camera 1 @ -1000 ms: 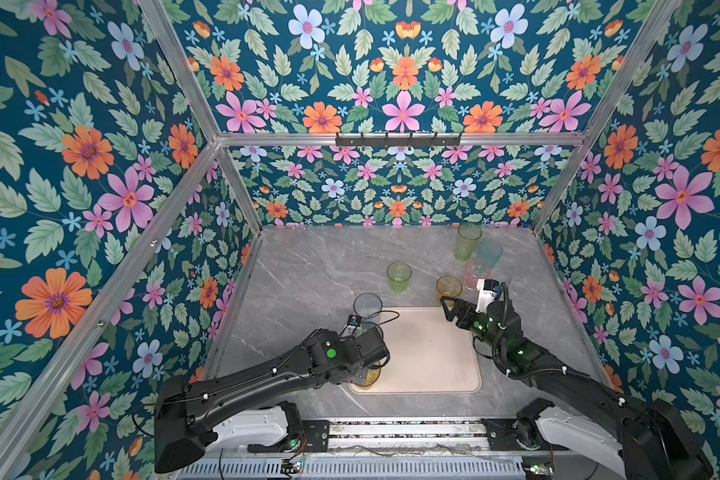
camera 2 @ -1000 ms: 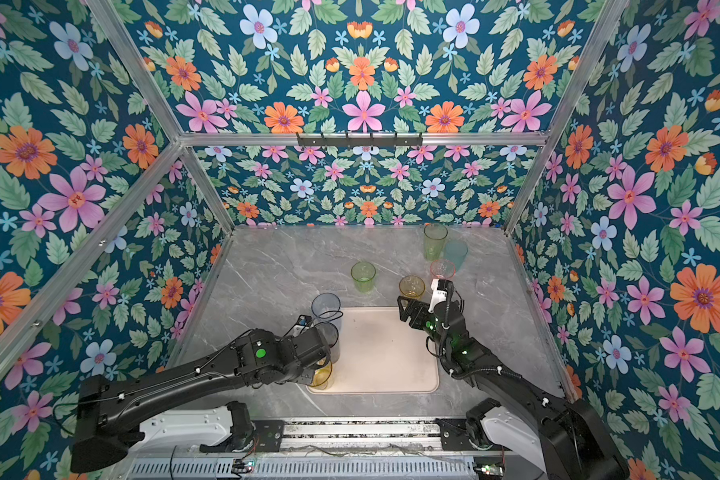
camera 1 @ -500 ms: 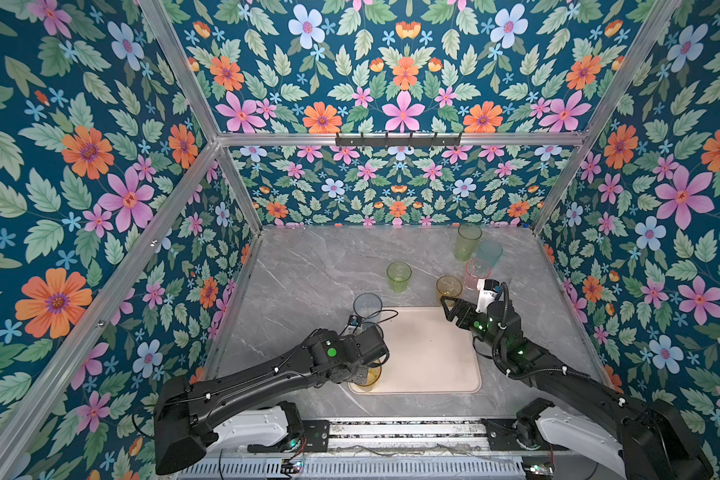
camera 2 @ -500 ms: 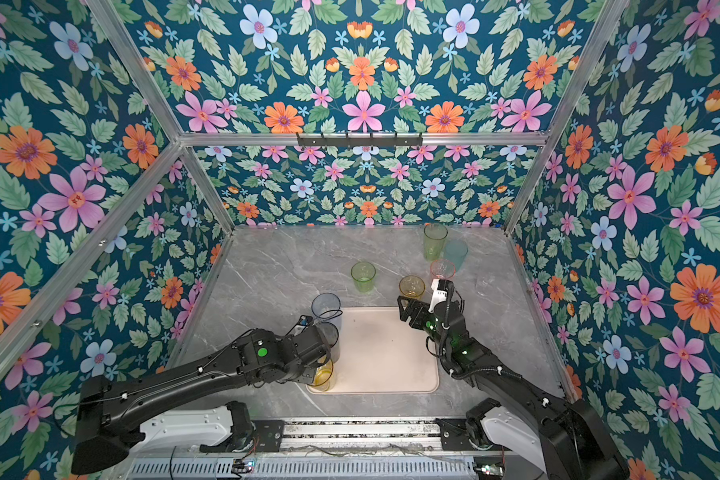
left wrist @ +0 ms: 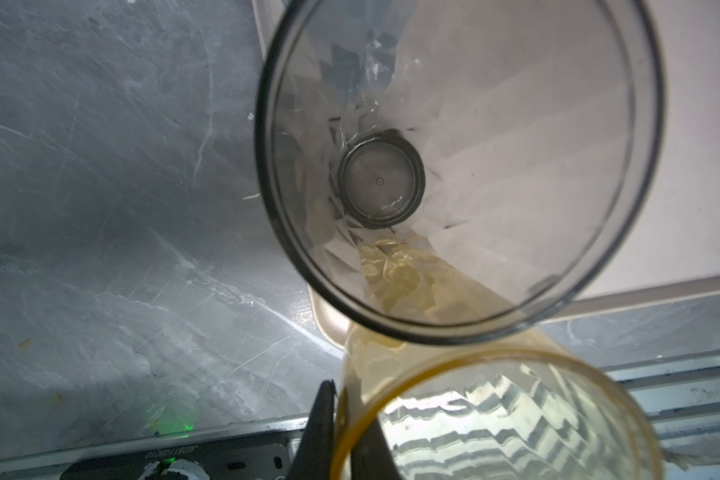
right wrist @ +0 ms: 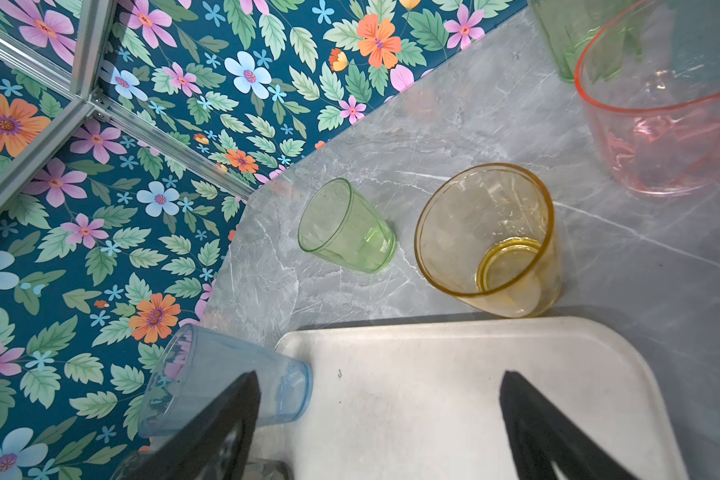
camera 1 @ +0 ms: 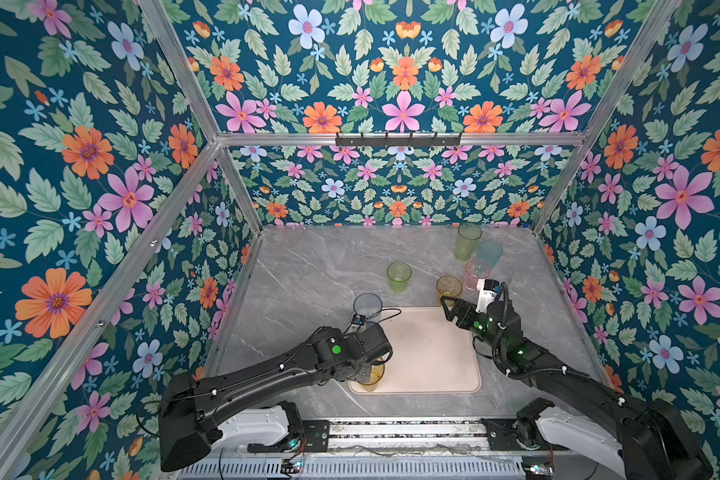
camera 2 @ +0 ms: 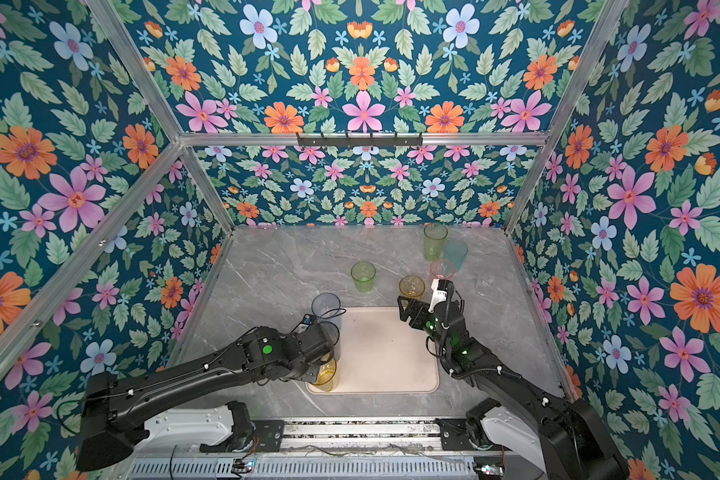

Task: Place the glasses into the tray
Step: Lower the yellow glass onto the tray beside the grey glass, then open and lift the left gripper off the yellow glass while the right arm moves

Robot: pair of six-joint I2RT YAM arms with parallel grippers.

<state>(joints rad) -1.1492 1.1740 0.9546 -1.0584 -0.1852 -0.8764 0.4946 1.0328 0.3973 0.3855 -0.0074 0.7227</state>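
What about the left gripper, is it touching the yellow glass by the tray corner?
Touching. Left wrist view: the left gripper pinches the yellow glass rim, one finger each side.

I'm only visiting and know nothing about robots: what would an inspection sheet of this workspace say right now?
Surface: grey marbled table.
Job's things: beige tray holds a yellow tumbler and a grey tumbler; blue tumbler stands just outside its far left corner; green tumbler, amber tumbler, pink tumbler, teal tumbler and tall green tumbler stand farther back.
Clutter: nothing seen.
Grippers: left gripper shut on the yellow tumbler's rim; right gripper open, empty, over the tray's far edge.
Cables: black cable loops off the left wrist, another off the right.
Surroundings: floral walls, aluminium frame.
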